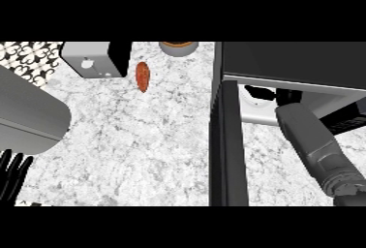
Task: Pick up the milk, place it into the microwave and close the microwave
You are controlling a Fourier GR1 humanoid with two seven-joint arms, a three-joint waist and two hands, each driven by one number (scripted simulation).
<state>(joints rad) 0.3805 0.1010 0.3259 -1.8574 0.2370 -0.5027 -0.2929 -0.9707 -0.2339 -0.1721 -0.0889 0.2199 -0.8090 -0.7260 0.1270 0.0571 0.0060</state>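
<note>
Two hands showed. Right hand (287, 97) sat inside the open microwave (286, 58), door (229, 145) just left of its forearm; couldn't tell its grip. Milk couldn't be made out around that hand. Left hand (11, 173) rested open, fingers up, far to its left.

The right forearm (312, 143) is a smooth grey tube, broad and rounded at its far end, narrowing to a darker, ringed collar at the near right. The left hand (13, 170) is black, with slim, stick-like fingers at the near left
</note>
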